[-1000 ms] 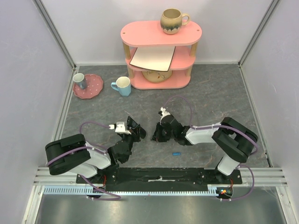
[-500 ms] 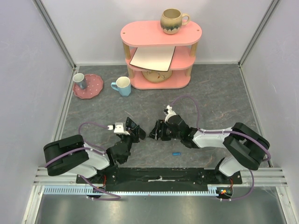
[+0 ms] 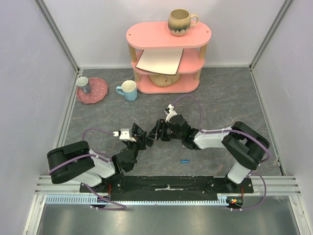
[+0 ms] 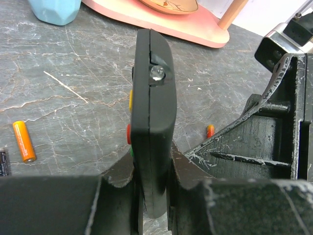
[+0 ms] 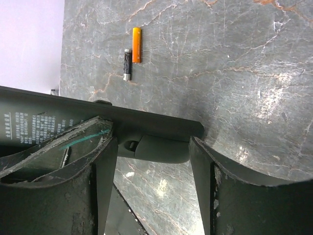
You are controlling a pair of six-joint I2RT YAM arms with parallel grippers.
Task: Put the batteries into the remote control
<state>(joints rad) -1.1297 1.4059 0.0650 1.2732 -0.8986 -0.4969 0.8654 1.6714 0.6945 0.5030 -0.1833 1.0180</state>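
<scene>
The grey stone surface (image 3: pixel 230 107) is the biggest thing here, and the remote control (image 4: pixel 152 112) is up off it near the middle, toward the front. Far behind the remote stands a pink shelf (image 3: pixel 146 34) with a brown mug (image 3: pixel 180 22) on top. The left pincer (image 3: pixel 140 138) is shut tight on the lower part of the remote, one finger on each flat face. It holds the remote on its thin edge, so the top end points up. Small coloured buttons peek out along the remote's left side. The right pincer (image 3: pixel 157 131) is just to the right of the remote, very close to it. Its fingers are spread wide apart and have hold of nothing. In the right wrist view, the back of the remote, with tiny white writing on it, lies across the tips of those fingers. I cannot tell if they touch it. Behind and to the left of the remote sits a blue and white mug (image 3: pixel 128 90). Further left is a pink spotted plate (image 3: pixel 95 90). An orange battery (image 4: pixel 23 141) lies on the surface to the left of the remote, with a dark battery (image 5: pixel 127 63) right next to it. A blue battery (image 3: pixel 185 160) lies on the surface to the right of the remote, closer to the arm bases.
</scene>
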